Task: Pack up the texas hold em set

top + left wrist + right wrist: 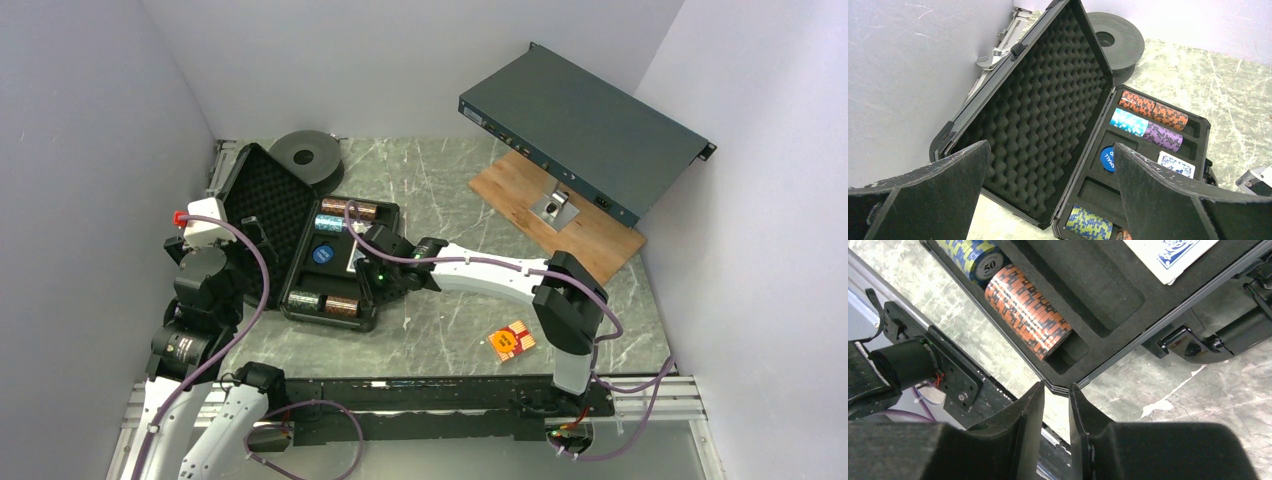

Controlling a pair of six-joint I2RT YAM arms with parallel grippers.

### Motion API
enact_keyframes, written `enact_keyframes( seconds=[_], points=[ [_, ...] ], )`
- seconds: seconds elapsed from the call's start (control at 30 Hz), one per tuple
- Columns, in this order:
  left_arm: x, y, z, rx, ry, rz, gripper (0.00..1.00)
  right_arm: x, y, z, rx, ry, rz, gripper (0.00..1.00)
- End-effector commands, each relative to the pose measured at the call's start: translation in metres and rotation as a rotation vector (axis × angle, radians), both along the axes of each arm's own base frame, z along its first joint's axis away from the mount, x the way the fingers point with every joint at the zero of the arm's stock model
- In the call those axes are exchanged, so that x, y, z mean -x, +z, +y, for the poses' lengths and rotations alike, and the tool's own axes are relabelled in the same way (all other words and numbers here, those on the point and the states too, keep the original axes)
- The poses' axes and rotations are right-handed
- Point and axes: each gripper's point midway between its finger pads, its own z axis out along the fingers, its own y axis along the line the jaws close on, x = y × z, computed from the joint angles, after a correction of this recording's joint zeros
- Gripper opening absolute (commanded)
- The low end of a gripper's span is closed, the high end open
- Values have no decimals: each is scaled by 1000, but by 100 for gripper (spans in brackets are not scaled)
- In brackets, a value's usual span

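Note:
The black briefcase (pixel 300 300) lies open at the left, its foam-lined lid (pixel 1048 105) standing up. Its tray holds brown (pixel 1153 109), light-blue (pixel 1128 121) and purple (pixel 1163 136) chip stacks at the far end. A blue dealer button (pixel 1107 159) and a blue card deck (pixel 1175 164) lie mid-tray. Green-blue (pixel 975 260) and orange-brown (pixel 1028 312) stacks fill the near end. My left gripper (pixel 1050 145) is wide open and empty, facing the lid. My right gripper (pixel 1057 386) hovers at the case's near right corner, its jaws a narrow gap apart and empty. An orange card deck (pixel 512 340) lies on the table.
A black round spool (pixel 308 153) lies behind the lid. A large dark-grey metal box (pixel 585 130) leans over a wooden board (pixel 590 225) at the back right. Walls close in left, right and back.

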Motion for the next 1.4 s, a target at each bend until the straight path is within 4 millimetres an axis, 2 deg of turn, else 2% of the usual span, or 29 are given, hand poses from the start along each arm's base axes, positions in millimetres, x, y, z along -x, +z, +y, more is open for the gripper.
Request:
enact_keyframes(
  seconds=[0.0,0.27,0.6,1.37],
  points=[
    [-4,6,-4,-8,-27,-24,100,5,17,15,-72,63,-9,24],
    [-3,7,-4,-8,-26,-26,100,2,13,22,-57,77,-6,11],
    [-4,7,-4,-8,-27,-24,100,3,1,30,-50,100,17,10],
    [-3,7,-3,-11,-20,-26,100,1,-7,56,-92,126,61,10]
  ],
)
